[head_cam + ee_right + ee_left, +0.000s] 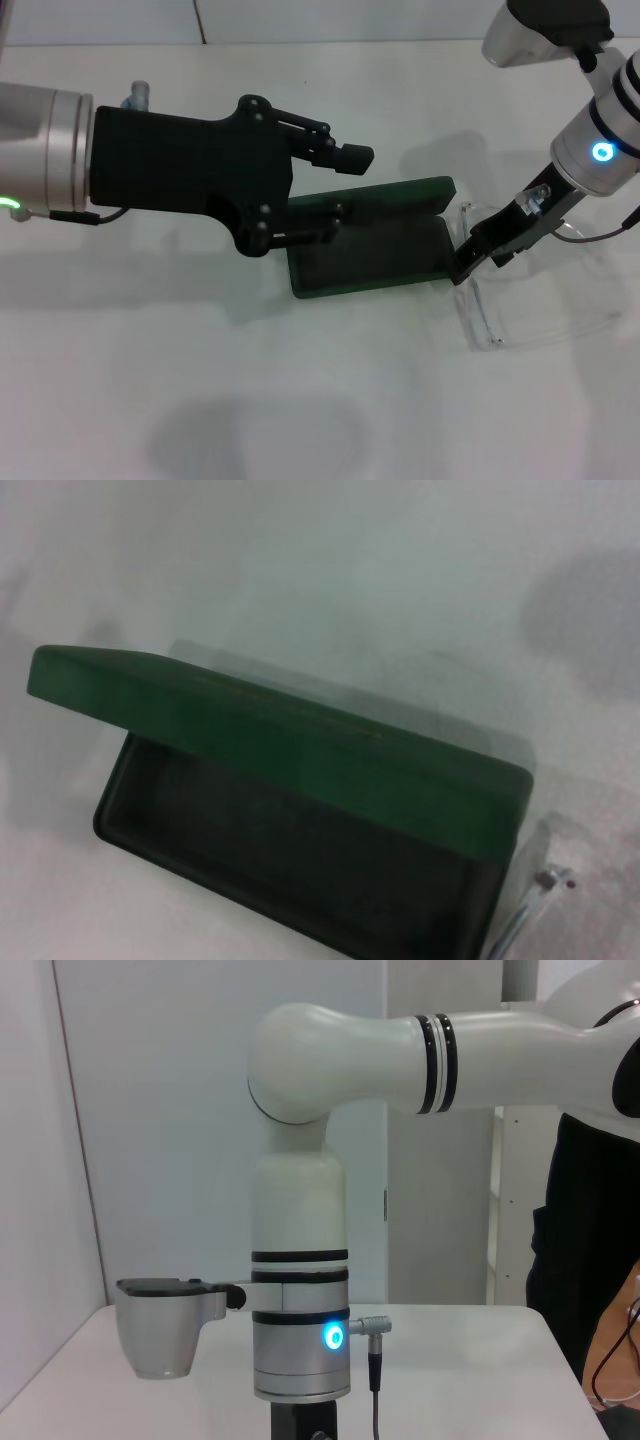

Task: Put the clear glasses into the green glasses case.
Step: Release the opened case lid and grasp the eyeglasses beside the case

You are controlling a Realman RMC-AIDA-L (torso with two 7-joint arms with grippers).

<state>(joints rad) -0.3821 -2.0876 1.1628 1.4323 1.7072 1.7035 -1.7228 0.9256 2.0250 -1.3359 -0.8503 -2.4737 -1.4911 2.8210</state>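
Observation:
The green glasses case (pixel 370 255) lies open in the middle of the white table, its lid (pixel 400 192) raised at the far side. The right wrist view looks into its dark inside (pixel 300 860). My left gripper (pixel 345 185) is open over the case's left end, with its lower finger (pixel 330 213) by the lid's left edge. The clear glasses (pixel 485 315) rest on the table against the case's right end. My right gripper (pixel 465 265) is down at their near-case corner, fingers apart on the frame. A clear arm with its hinge screw (pixel 545 880) shows in the right wrist view.
The white table (pixel 200 400) stretches in front and to the left. The glasses' thin arms (pixel 600 320) reach towards the right edge of the head view. The left wrist view shows my right arm's column (pixel 300 1310), the room behind and a person in dark clothes at the right edge.

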